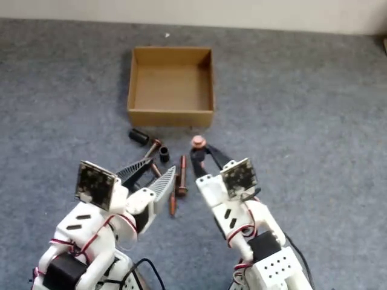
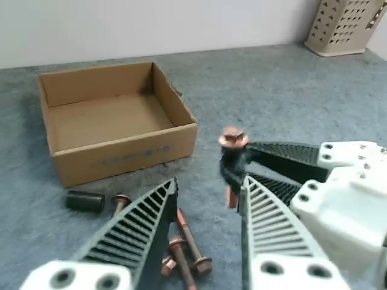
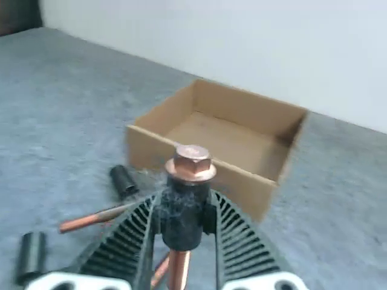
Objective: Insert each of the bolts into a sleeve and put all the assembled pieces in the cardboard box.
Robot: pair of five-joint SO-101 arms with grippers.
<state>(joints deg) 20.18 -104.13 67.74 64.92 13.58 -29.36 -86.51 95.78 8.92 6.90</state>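
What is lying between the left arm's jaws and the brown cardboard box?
The high view shows a copper bolt and a black cylindrical sleeve just ahead of them, and a second black sleeve lying nearer the brown cardboard box.

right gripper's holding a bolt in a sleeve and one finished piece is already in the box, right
Not quite: the box holds nothing yet, as the high view shows. The right gripper does hold a bolt in a sleeve.
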